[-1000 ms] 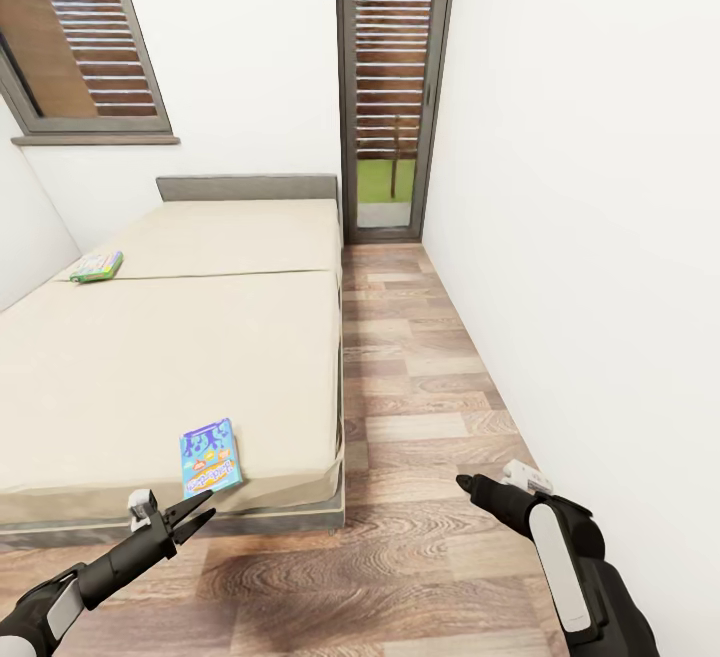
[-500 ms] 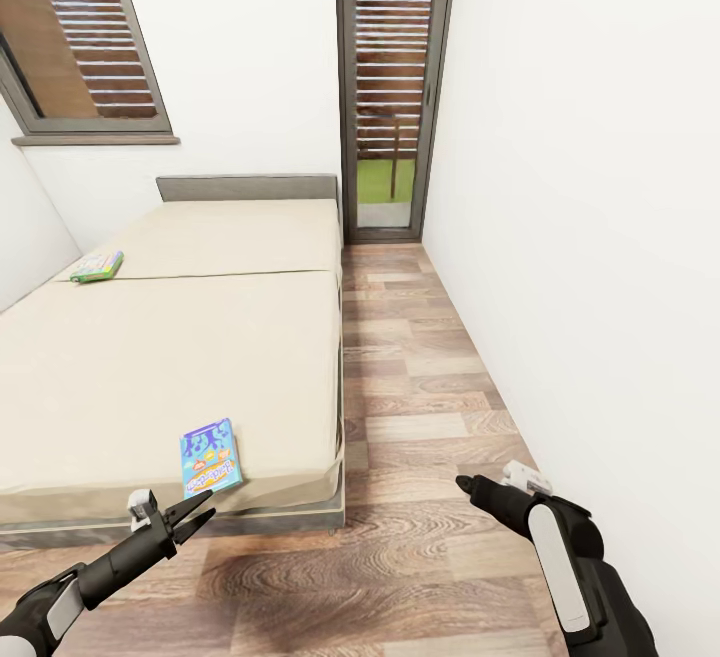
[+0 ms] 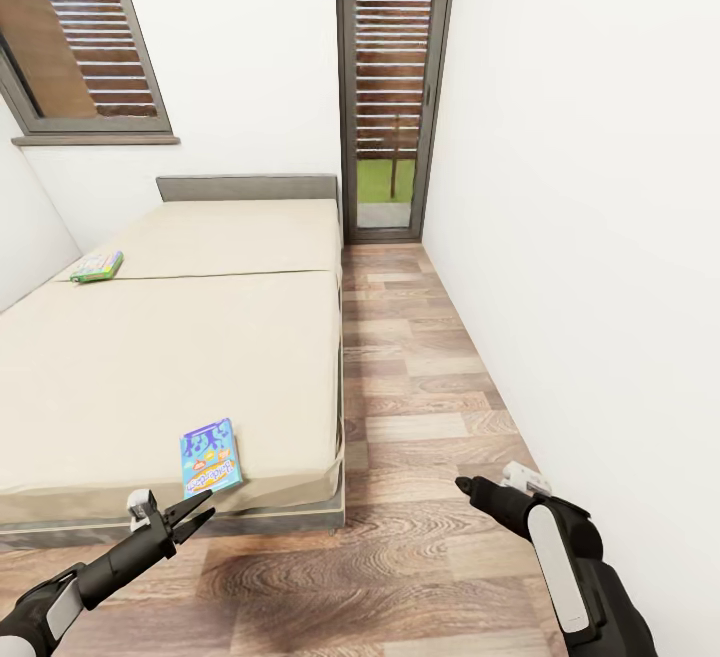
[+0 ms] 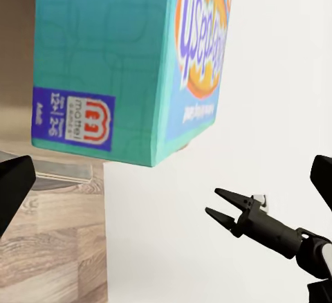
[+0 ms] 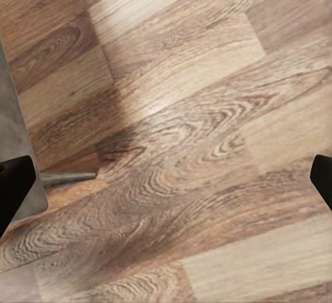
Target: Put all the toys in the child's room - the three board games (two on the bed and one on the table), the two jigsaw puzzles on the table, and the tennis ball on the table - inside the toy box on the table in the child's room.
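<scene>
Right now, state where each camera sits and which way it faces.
Head: on the head, facing forward and down over the bed, floor and door; left gripper and right gripper show, both open.
Left wrist: on the left arm, facing the blue game close up, right gripper beyond; own fingertips at the edges.
Right wrist: on the right arm, facing down at the floor; own fingertips at the edges.
Shared: head and left wrist both show the blue game and right gripper.

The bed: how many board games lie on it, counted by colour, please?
Blue board game, near the foot edge of the bed: 1
Yellow-green board game, far side near the wall: 1
Total: 2
</scene>
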### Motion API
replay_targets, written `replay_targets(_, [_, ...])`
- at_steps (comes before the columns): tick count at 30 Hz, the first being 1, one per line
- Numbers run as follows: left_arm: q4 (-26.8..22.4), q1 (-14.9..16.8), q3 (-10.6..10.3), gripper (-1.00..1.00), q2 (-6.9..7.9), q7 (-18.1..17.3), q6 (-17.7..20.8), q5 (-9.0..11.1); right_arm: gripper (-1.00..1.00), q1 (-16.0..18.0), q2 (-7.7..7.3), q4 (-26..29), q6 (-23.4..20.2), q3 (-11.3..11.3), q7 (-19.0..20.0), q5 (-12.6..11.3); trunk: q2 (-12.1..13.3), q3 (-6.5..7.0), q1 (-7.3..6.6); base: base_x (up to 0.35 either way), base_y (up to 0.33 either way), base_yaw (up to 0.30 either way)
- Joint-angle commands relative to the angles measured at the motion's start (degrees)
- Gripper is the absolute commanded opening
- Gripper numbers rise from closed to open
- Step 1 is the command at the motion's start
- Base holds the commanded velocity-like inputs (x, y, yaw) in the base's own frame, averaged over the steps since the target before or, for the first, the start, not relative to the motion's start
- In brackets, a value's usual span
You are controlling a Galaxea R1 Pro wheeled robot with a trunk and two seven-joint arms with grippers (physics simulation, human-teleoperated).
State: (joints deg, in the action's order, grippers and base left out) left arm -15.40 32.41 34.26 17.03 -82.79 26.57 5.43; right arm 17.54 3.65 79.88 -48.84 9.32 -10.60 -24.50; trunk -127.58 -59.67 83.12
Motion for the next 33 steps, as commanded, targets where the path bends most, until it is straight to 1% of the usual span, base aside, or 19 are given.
replay_targets(1, [0.02, 0.02, -0.09, 1.0, 0.02, -0.17, 0.5, 0.2, 1.0, 0.05, 0.04, -0.11, -0.18, 0.08, -0.47, -0.59, -0.02, -0.05, -0.01, 0.0, 0.0, 0.0])
replay_targets(9, [0.02, 0.02, -0.09, 1.0, 0.02, -0.16, 0.18, 0.2, 1.0, 0.36, 0.04, -0.47, -0.13, 0.08, -0.47, -0.55, -0.02, -0.05, -0.01, -0.001, 0.0, 0.0])
replay_targets(19, [0.02, 0.02, -0.1, 1.0, 0.02, -0.09, 0.16, 0.25, 1.0, 0.46, 0.09, -0.51, -0.12, 0.0, -0.47, -0.57, -0.02, -0.05, -0.01, -0.065, 0.0, 0.0])
replay_targets(33, [0.02, 0.02, -0.1, 1.0, 0.02, -0.12, 0.16, 0.28, 1.0, 0.47, 0.13, -0.53, -0.11, -0.06, -0.47, -0.55, -0.02, -0.05, -0.01, -0.004, 0.0, 0.0])
